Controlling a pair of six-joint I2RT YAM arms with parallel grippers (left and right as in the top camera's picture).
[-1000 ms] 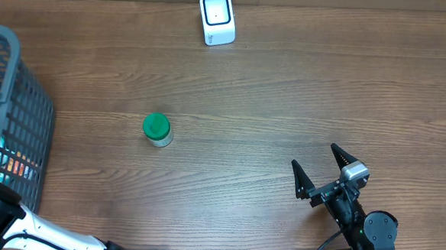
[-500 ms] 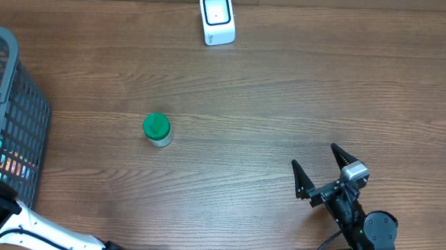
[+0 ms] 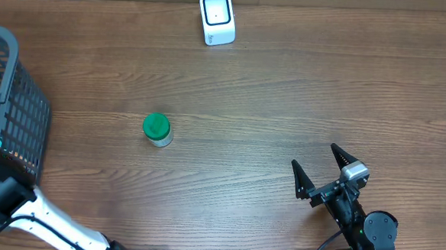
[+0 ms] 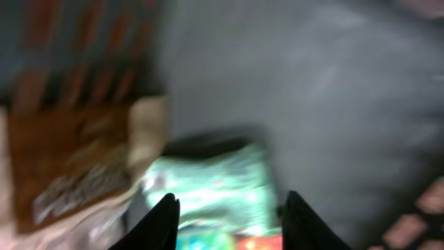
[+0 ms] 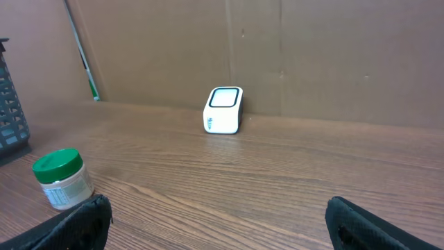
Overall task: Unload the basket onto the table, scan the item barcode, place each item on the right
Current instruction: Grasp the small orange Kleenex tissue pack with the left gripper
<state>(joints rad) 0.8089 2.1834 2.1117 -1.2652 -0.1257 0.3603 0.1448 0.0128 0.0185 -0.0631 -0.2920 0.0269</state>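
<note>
The green packet (image 4: 208, 191) lies inside the basket (image 3: 25, 114), on its grey floor, just beside a brown package (image 4: 69, 167). Only the left wrist view shows it, and that view is heavily blurred; any print on the packet is illegible. The overhead view gives only coloured glimpses through the basket's mesh wall at the left edge of the table (image 3: 286, 90).

The left gripper (image 4: 229, 201) is above the basket. Its two dark fingers stand above the packet at a moderate gap. Whether the pads press on the packet cannot be told from the blur. In the overhead view only the arm's dark wrist section and white link show, at the lower left corner.

The scanner (image 3: 216, 17), a white unit with a dark-framed window, stands at the far edge of the table, well apart from the basket. The right wrist view shows it upright in front of a cardboard wall.

A green-lidded jar (image 3: 157, 128) stands upright on the table between basket and scanner.

The right gripper (image 3: 314, 156) sits near the front right edge, its fingers spread wide and holding nothing.
</note>
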